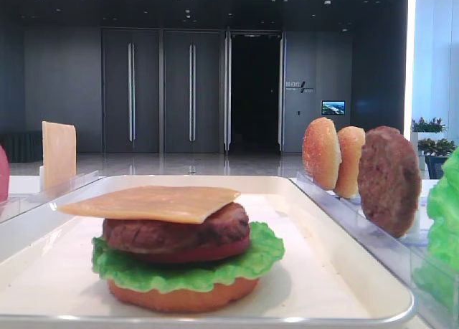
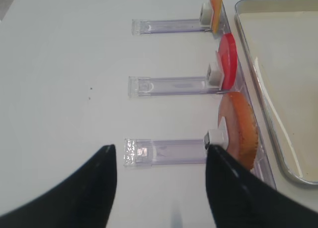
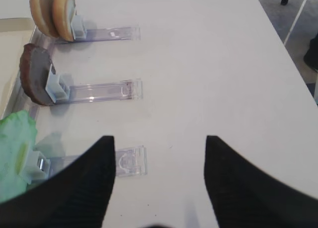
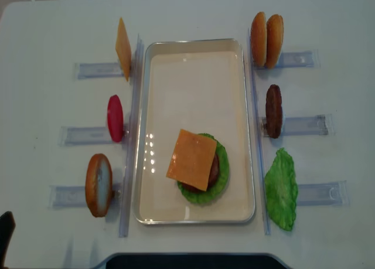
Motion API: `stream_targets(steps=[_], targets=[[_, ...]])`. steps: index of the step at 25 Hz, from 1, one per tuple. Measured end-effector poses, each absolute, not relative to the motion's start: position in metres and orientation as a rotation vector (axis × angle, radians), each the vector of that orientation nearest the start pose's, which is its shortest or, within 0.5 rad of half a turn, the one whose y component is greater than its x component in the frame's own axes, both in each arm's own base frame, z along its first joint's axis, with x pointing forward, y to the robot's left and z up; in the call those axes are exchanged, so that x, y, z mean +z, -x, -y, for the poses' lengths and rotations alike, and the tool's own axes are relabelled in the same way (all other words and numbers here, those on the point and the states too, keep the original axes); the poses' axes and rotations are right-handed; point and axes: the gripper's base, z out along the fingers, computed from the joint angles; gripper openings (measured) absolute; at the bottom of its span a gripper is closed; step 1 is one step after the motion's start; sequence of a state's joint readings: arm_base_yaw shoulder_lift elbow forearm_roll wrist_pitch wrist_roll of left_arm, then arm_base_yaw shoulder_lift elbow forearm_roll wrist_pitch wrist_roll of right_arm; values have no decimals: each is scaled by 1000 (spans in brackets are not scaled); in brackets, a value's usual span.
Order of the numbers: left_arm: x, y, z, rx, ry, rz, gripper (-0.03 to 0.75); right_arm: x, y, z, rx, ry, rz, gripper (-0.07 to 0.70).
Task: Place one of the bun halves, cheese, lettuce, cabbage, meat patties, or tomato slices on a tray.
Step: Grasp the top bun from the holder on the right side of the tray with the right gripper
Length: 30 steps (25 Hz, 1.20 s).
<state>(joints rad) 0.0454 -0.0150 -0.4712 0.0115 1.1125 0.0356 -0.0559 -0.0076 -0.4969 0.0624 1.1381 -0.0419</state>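
Observation:
The white tray (image 4: 187,87) holds a stack: bun base (image 1: 183,294), lettuce (image 1: 186,270), a red tomato slice, a meat patty (image 1: 176,232) and a cheese square (image 4: 192,159) on top. Standing in the left racks are a cheese slice (image 4: 123,49), a tomato slice (image 4: 115,118) and a bun half (image 4: 98,185). The right racks carry two bun halves (image 4: 266,31), a patty (image 4: 273,111) and a lettuce leaf (image 4: 281,189). My left gripper (image 2: 160,148) hangs open and empty over the table beside the bun half (image 2: 240,128). My right gripper (image 3: 159,138) is open and empty, right of the lettuce (image 3: 15,153).
Clear plastic slotted racks (image 4: 302,125) flank the tray on both sides, their free ends pointing outward. The table's right edge (image 3: 293,54) runs well away from the right racks. No cabbage shows.

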Motion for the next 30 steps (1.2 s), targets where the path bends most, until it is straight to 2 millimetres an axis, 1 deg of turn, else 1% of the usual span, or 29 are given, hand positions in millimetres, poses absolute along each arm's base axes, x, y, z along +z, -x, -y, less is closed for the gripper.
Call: stream_targets(steps=[30], targets=[[265, 6, -1, 62, 11, -2110, 432, 270, 9, -6, 17, -9, -2116, 411]])
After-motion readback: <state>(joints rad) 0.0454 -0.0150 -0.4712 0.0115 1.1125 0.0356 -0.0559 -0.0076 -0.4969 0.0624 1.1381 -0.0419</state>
